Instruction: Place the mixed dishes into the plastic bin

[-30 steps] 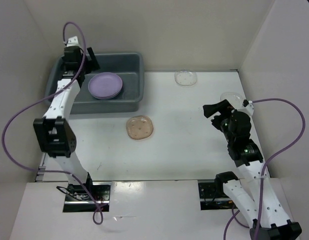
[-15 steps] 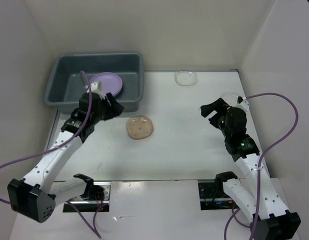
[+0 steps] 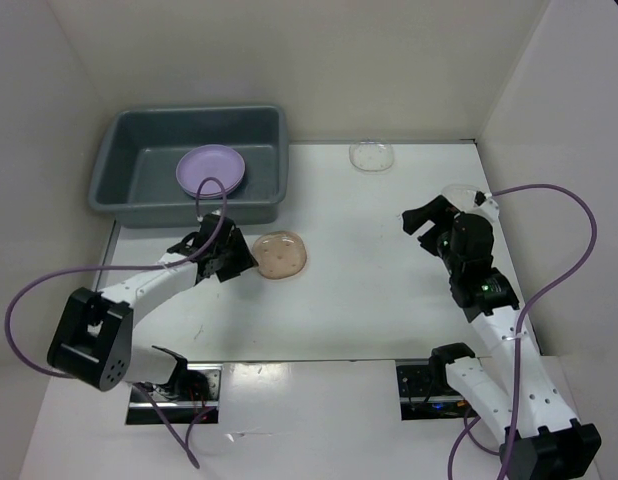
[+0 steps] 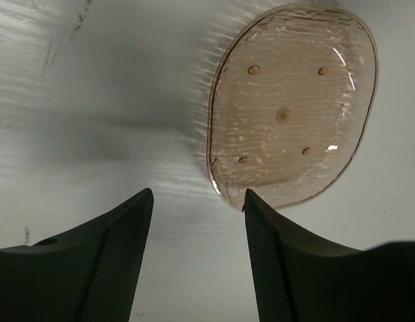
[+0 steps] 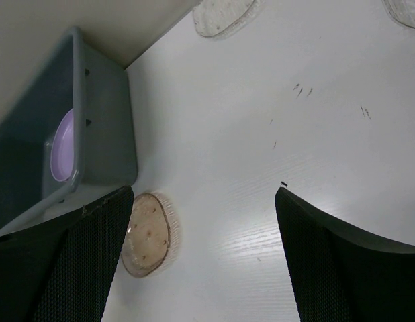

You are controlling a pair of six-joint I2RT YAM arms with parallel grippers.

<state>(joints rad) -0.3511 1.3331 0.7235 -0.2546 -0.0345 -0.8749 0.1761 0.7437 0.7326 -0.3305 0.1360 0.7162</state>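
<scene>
Clearly, the left gripper (image 3: 236, 262) has its jaws apart and empty, just beside the tan dish (image 3: 280, 254). The right gripper (image 3: 426, 226) is wide apart too, holding nothing. A lavender plate (image 3: 211, 170) lies in the gray bin (image 3: 281, 150).

I see a glossy, translucent tan dish (image 4: 288, 107) at upper right on the smooth white counter (image 4: 93, 100); my left tool (image 4: 198, 196) has matt black, mesh-textured fingers (image 4: 120, 261).
</scene>
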